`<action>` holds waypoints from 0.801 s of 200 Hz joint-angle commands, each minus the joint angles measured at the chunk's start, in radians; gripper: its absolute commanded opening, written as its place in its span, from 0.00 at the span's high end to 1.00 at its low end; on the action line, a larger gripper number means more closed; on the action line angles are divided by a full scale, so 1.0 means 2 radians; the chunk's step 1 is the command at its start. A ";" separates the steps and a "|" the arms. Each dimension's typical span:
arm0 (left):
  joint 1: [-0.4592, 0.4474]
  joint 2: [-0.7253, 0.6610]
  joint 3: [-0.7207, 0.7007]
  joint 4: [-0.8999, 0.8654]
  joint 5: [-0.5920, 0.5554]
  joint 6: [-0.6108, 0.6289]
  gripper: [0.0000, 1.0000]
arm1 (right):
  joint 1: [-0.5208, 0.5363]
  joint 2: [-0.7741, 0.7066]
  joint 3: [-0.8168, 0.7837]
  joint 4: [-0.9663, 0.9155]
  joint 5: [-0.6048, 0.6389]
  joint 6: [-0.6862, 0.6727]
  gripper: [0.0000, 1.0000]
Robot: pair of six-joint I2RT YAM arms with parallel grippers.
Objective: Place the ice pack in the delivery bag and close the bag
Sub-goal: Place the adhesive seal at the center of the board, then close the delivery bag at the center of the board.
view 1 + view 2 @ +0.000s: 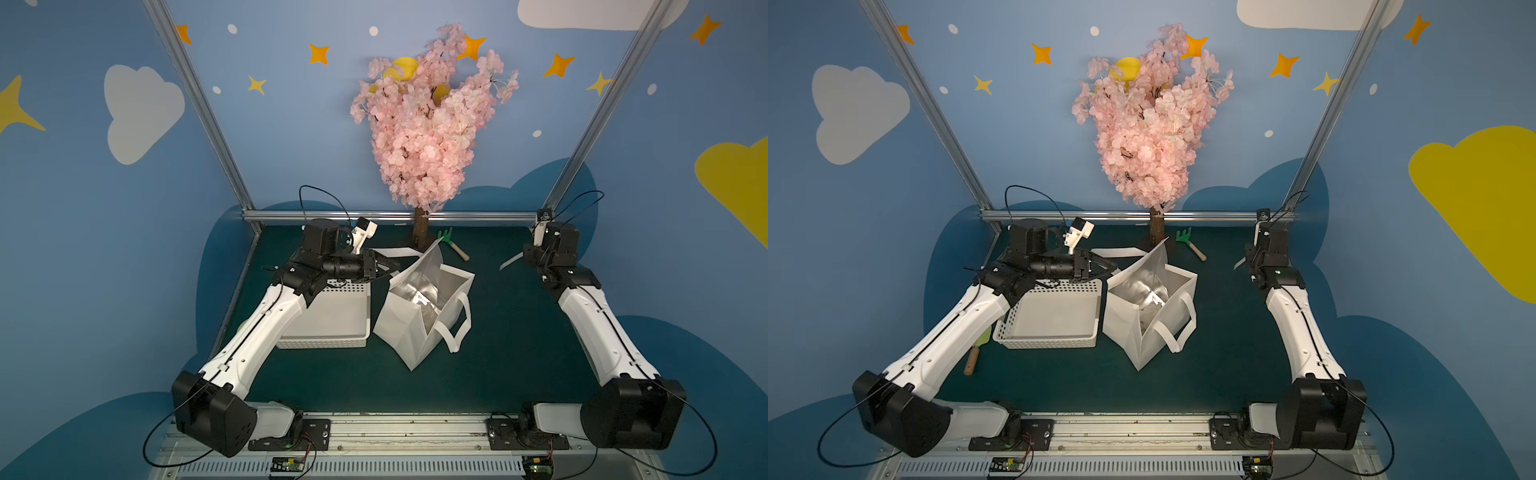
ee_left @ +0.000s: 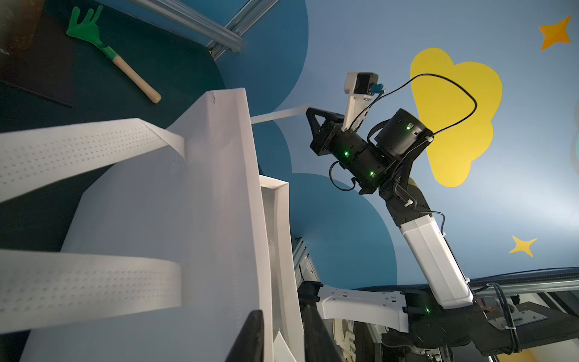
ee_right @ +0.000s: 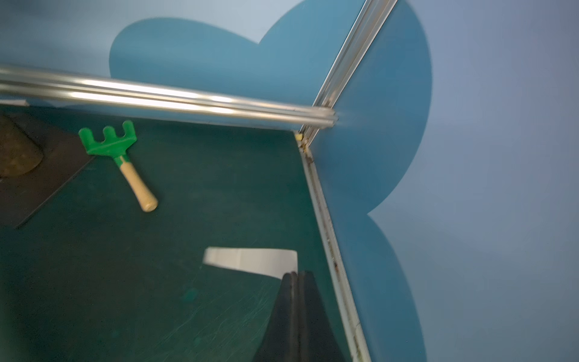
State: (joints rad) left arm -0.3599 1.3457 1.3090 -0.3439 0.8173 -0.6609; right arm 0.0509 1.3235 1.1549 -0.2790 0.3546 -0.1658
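Left claw (image 1: 393, 270): nearly closed, pinching the top edge of the delivery bag (image 1: 397, 328) on the side facing the basket (image 1: 324, 343). In the left wrist view the bag's white wall runs between its fingers (image 2: 250, 338).
Right claw (image 1: 524, 257): the jaws look pressed together. A thin white strip (image 3: 250, 258) sticks out from their tip and hangs free over the worktop (image 1: 519, 332). I can't tell what the strip is.
Bag: standing upright on the worktop just beside the basket, with its mouth open upward, the foil lining showing and the far flap raised.
Ice pack (image 1: 1156, 300): I take it to be the pale glossy packet lying low inside the foil. It is hard to pick out against the shine, so I say this with some doubt.
Direction from the left claw: the packet lies just past the pinched rim and below it, toward the robot's right.
Direction from the right claw: the bag's mouth is well apart from it, across toward the robot's left and nearer the robot.
Long axis: I can't make out the packet's from here.
Nearer arm: the left, by a good way, since it is touching the bag.
My reading: the pack looks to be in the bag. What's left seems to turn on the left claw letting go of the rim without tipping the bag.
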 commanded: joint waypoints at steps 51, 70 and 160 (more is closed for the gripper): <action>0.041 0.008 0.002 -0.021 -0.021 0.056 0.68 | 0.024 -0.088 -0.080 -0.064 -0.121 0.067 0.47; 0.045 0.010 -0.012 -0.006 -0.026 0.066 0.68 | 0.026 -0.139 -0.093 -0.069 -0.228 0.081 0.48; 0.039 0.006 -0.145 0.121 -0.034 0.102 0.62 | 0.199 -0.288 -0.203 -0.054 -0.404 0.074 0.55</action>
State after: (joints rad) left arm -0.2779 1.4029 1.0664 -0.2291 0.7582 -0.4961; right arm 0.3767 0.7567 0.7898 -0.4065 -0.4030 -0.0261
